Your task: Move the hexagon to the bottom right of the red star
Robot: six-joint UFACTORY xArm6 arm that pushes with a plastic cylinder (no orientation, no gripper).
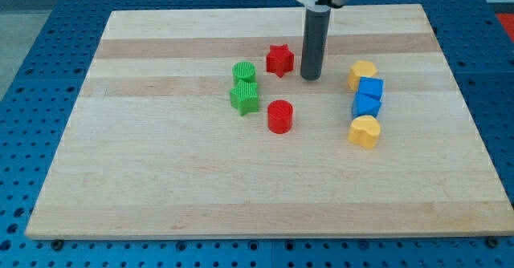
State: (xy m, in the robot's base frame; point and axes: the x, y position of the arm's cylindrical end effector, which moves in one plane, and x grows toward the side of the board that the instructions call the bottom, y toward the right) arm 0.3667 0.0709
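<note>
The red star (279, 60) lies on the wooden board (161, 180) near the view's top centre. The yellow hexagon (361, 74) lies to its right, at the top of a column of blocks. My tip (310, 77) stands on the board just right of the red star, slightly below it, between the star and the hexagon. It is close to the star with a small gap and well apart from the hexagon.
Below the hexagon sit two blue blocks (369, 89) (365, 106) and a yellow heart-like block (364, 131), touching in a column. A green cylinder (244, 71) and a green star (244, 99) sit left of the red star. A red cylinder (280, 116) lies below it.
</note>
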